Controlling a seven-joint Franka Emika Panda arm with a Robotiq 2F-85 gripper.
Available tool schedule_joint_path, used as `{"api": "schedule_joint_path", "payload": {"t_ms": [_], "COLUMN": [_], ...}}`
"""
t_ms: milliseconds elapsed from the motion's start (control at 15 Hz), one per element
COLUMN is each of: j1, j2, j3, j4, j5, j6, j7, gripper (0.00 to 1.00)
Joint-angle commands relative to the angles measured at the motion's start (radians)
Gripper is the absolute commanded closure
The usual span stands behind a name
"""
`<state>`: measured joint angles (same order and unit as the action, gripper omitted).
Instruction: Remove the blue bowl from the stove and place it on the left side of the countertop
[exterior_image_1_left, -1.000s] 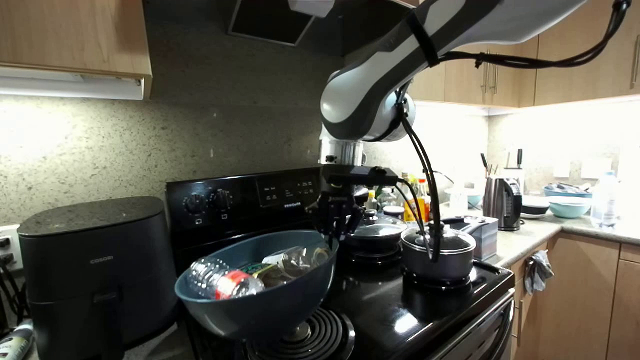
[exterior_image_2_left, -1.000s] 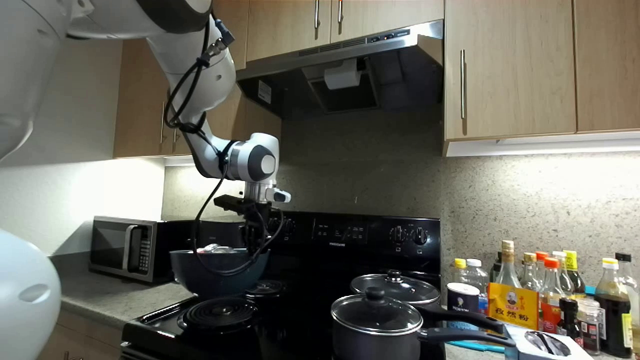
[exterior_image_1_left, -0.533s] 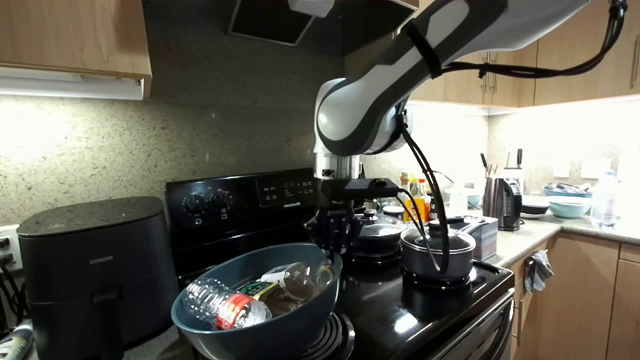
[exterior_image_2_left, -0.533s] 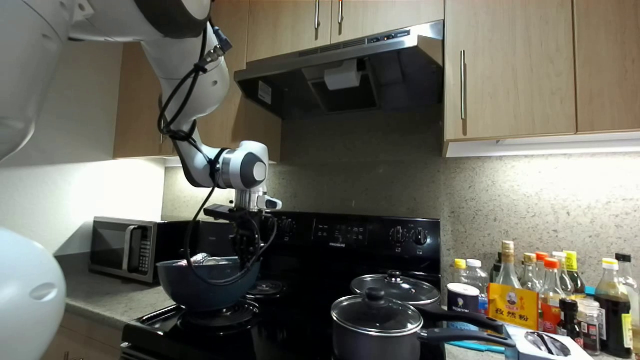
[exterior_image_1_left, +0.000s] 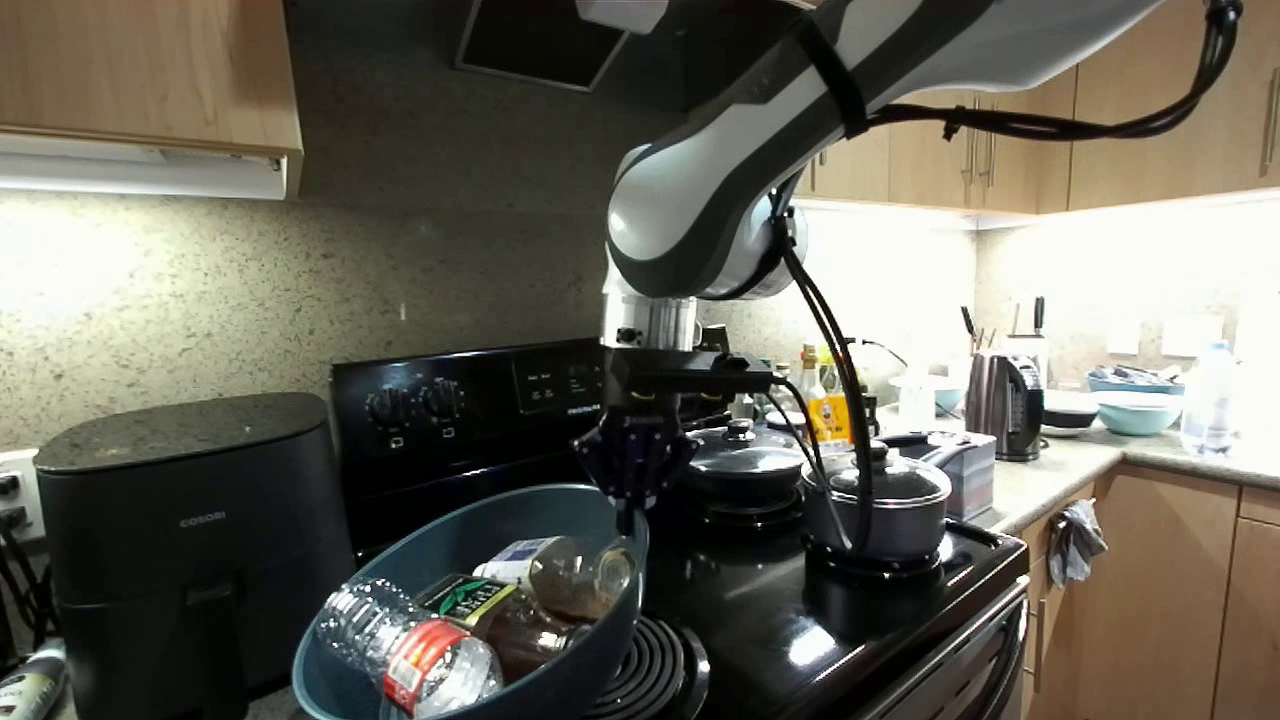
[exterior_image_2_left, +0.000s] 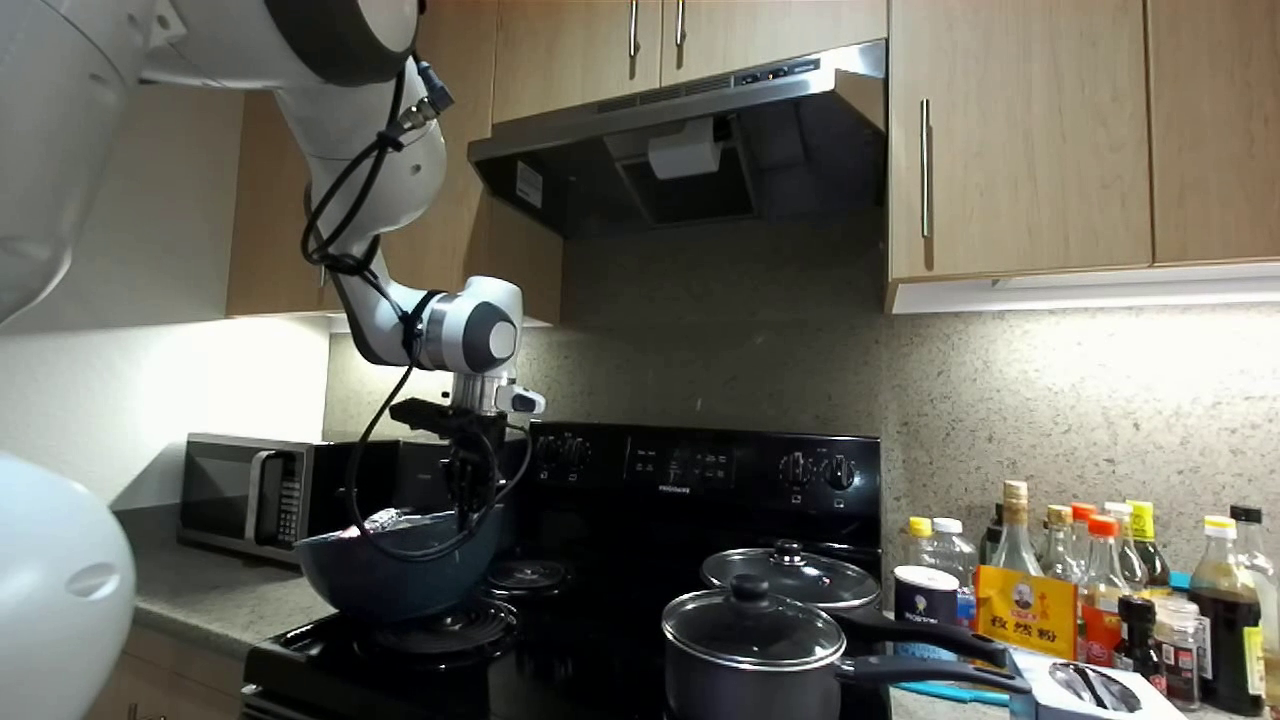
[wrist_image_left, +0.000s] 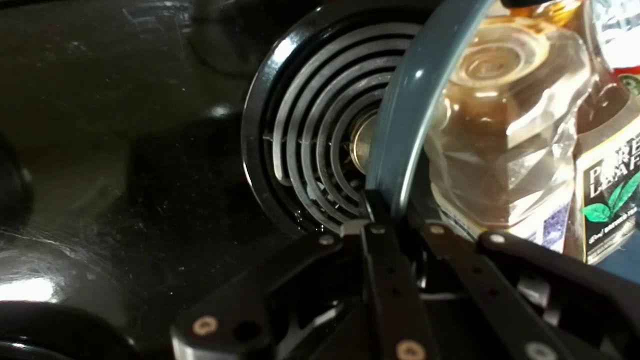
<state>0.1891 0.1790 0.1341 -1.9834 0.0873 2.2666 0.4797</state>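
The blue bowl (exterior_image_1_left: 480, 525) holds several plastic bottles (exterior_image_1_left: 560, 580) and is tilted, its left side lower in an exterior view (exterior_image_2_left: 390, 585). My gripper (exterior_image_1_left: 628, 515) is shut on the bowl's rim, one finger outside the wall and one inside. In the wrist view the fingertips (wrist_image_left: 395, 210) pinch the rim (wrist_image_left: 415, 95). The bowl is over the left part of the black stove (exterior_image_2_left: 590, 640), by a coil burner (exterior_image_1_left: 645, 665). I cannot tell whether its bottom touches the stove. The gripper also shows in an exterior view (exterior_image_2_left: 468, 515).
A black air fryer (exterior_image_1_left: 190, 540) stands close beside the bowl. A microwave (exterior_image_2_left: 250, 495) stands on the left countertop (exterior_image_2_left: 230, 590). A lidded pot (exterior_image_1_left: 880, 520) and a lidded pan (exterior_image_1_left: 745, 465) sit on the stove's right part. Many sauce bottles (exterior_image_2_left: 1100, 570) stand farther right.
Over the last second my gripper and the bowl have moved left in both exterior views. The bowl has come down, and it is tilted more now. The grip on the rim is kept.
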Motion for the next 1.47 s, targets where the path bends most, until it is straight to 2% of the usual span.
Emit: {"api": "schedule_joint_path", "payload": {"t_ms": [0, 333, 533, 800, 1067, 1133, 1267, 1333, 1400], "j1": [-0.002, 0.001, 0.019, 0.047, 0.065, 0.057, 0.06, 0.048, 0.047], "j2": [-0.012, 0.018, 0.052, 0.117, 0.131, 0.083, 0.088, 0.08, 0.064], "j3": [0.004, -0.005, -0.028, -0.084, -0.11, -0.067, -0.074, -0.05, -0.031], "j4": [0.009, 0.031, 0.027, 0.023, 0.048, 0.036, 0.043, 0.05, 0.052], "j5": [0.049, 0.055, -0.031, -0.219, -0.286, -0.205, -0.22, -0.154, -0.109], "j6": [0.014, 0.014, 0.068, 0.106, 0.082, 0.082, 0.082, 0.056, 0.056], "j7": [-0.015, 0.021, 0.098, 0.231, 0.314, 0.237, 0.256, 0.2, 0.164], "gripper": [0.98, 0.98, 0.98, 0.98, 0.98, 0.91, 0.91, 0.98, 0.98]}}
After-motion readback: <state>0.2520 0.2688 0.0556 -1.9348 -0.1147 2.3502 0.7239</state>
